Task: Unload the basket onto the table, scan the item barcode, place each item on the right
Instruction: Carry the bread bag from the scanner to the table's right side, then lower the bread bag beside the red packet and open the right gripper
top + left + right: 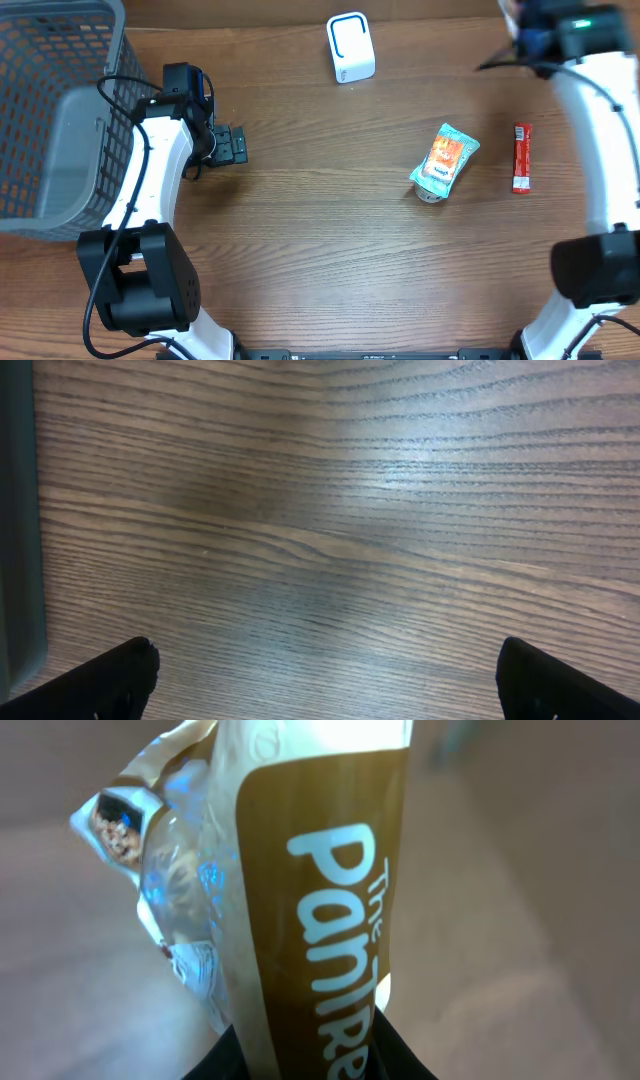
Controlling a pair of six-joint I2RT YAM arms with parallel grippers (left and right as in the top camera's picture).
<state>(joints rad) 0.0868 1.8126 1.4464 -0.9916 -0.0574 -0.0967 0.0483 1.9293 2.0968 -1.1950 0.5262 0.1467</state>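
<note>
holding a packet pinched in the right tool, at the upper right of the overhead frame, the arm seems to be bringing it down to the table on the right. the barcode is not visible here. the left tool is open over the bench. the basket, upper left, shows nothing inside.

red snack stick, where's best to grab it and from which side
Probably best to take the thin red snack stick at its middle, across the narrow width, from straight above: it lies flat on the brown wooden table, with bare wood along both long edges.
</note>
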